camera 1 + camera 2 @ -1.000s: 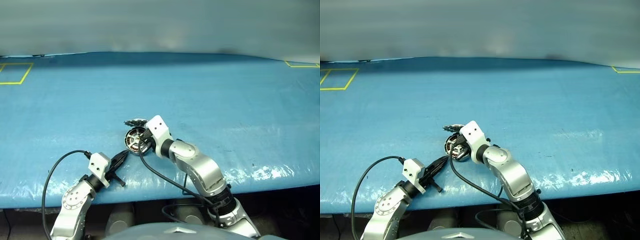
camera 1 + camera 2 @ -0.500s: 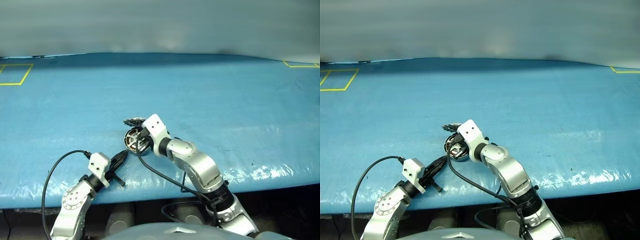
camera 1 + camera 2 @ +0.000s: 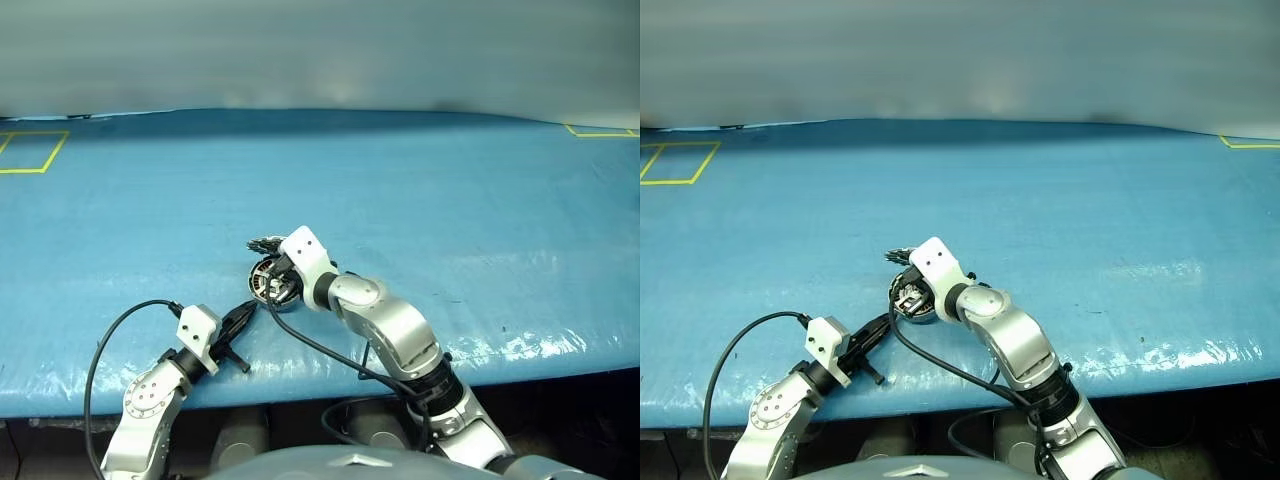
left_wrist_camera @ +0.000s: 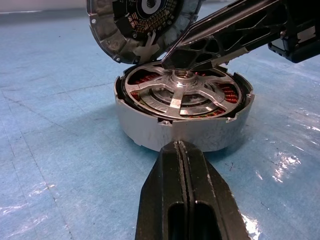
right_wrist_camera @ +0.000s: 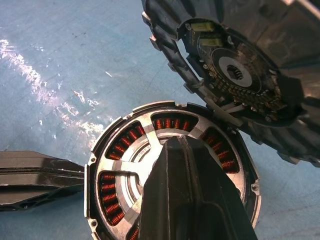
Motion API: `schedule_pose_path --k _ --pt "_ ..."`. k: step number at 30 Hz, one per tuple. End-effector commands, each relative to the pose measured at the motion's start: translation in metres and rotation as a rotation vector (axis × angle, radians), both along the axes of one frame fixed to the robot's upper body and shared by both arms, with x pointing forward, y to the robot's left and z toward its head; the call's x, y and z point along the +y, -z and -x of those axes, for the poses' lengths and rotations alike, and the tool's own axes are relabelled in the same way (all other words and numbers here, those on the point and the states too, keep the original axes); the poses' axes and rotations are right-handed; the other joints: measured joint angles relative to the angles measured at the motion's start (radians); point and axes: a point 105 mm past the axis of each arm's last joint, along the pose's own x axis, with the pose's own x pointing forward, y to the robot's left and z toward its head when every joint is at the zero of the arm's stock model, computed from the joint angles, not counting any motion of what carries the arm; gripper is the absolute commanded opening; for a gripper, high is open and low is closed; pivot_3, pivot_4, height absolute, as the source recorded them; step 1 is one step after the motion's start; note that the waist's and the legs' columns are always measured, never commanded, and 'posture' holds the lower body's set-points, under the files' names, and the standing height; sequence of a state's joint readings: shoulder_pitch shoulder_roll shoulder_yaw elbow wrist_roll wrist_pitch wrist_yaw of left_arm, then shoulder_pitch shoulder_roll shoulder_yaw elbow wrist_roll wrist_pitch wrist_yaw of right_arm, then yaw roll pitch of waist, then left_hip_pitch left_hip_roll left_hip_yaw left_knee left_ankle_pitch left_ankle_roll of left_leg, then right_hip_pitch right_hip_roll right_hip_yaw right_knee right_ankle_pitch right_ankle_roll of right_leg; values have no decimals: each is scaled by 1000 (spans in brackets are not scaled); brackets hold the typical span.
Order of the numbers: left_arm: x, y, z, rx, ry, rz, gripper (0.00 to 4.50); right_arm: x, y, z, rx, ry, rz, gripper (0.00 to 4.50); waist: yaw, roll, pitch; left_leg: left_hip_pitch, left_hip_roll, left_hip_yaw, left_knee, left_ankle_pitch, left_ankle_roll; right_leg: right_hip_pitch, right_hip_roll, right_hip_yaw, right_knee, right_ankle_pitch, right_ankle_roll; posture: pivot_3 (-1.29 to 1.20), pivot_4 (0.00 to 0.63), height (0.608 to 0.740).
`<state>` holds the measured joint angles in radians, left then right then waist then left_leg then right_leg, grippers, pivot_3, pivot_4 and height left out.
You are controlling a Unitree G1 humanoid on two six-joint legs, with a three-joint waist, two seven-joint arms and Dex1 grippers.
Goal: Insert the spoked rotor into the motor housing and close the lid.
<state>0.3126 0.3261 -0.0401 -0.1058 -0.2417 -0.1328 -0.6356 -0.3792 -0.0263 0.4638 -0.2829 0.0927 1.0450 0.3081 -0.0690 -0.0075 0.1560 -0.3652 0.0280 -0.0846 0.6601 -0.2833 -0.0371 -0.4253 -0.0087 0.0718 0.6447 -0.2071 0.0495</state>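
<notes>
From the head views, the motor housing (image 3: pixel 266 278) sits near the front edge of the blue table (image 3: pixel 450 200), the right gripper (image 3: pixel 908 295) poised over it, fingers pressed together and empty; the left gripper (image 3: pixel 243 313) rests just near-left of it, also closed on nothing. In the left wrist view the spoked rotor (image 4: pixel 181 93) already lies seated inside the ring; the lid (image 4: pixel 142 25) leans tilted against the far rim. In the right wrist view coppery windings (image 5: pixel 112 188) show between spokes; insertion looks done, and the lid is not yet closed.
</notes>
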Motion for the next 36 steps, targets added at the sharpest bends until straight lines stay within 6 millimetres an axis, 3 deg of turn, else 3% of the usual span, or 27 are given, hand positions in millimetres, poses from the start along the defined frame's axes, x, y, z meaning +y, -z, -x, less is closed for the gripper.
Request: schedule_pose_path --k 1,9,18,30,33,36 --pt "-1 -7 -3 -46 11 -1 0 -2 30 16 162 -15 74 14 0 0 -1 0 0 0 0 0 0 0 0 0 0 0 0 0 150 740" --pt "-2 -7 -3 -51 9 2 0 -3 28 13 210 21 65 14 0 0 -2 0 0 0 -3 0 0 0 0 0 -1 -1 -1 0 150 740" --pt "-3 -6 -3 -45 14 4 0 2 -9 11 104 -30 -85 14 1 0 -1 -1 0 0 -3 0 0 -1 0 0 -1 -1 -1 0 150 740" --pt "-6 -8 -4 -48 16 7 0 -12 22 -8 85 80 78 14 2 0 -1 -1 0 0 -3 0 0 -2 0 0 -1 -1 -1 0 150 740" --pt "-5 -8 -3 -47 13 8 0 -13 22 -9 112 100 70 14 2 0 -1 -1 0 0 -3 0 0 -1 0 0 -1 -1 -1 0 150 740" --pt "-5 -8 -3 -45 10 7 0 -6 8 -2 75 21 18 14 2 0 -1 -1 0 0 -3 0 0 -1 0 0 -1 -1 -1 0 150 740"
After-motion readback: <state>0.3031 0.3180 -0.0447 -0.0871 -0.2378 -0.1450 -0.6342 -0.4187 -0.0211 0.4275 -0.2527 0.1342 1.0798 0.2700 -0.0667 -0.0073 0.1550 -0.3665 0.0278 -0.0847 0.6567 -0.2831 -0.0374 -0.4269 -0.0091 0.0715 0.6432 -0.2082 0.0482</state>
